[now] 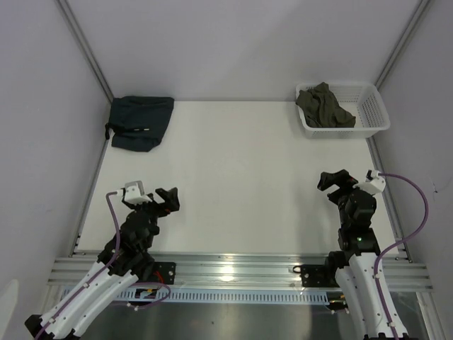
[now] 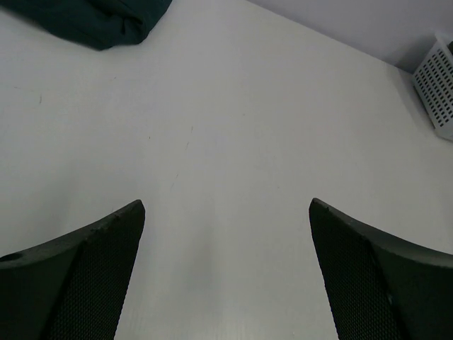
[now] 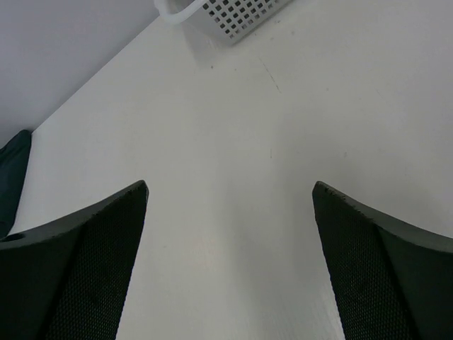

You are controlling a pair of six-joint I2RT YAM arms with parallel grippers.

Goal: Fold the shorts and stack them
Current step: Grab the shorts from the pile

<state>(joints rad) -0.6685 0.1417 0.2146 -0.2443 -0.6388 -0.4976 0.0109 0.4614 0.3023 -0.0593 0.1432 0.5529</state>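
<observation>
Left gripper (image 1: pixel 171 200) and right gripper (image 1: pixel 333 181) both spread wide, holding nothing, over the white desk (image 1: pixel 241 177); dark folded garment (image 1: pixel 140 122) far-left corner, olive shorts (image 1: pixel 324 106) crumpled in the far-right basket (image 1: pixel 379 113).

Right gripper (image 3: pixel 229 188): two dark fingers (image 3: pixel 85 262) with mesh-textured inner faces, one at the near left and one at the near right. They stood wide apart with nothing between them.
Table (image 3: pixel 233 127): white and matte, with a few faint specks and scratches.
Basket (image 3: pixel 233 14): white and perforated; only one corner showed at the far edge, resting on the table.
Dark cloth (image 3: pixel 13 177): a sliver at the left edge, lying on the table.
Wall (image 3: pixel 64 49): pale grey, far left.
</observation>
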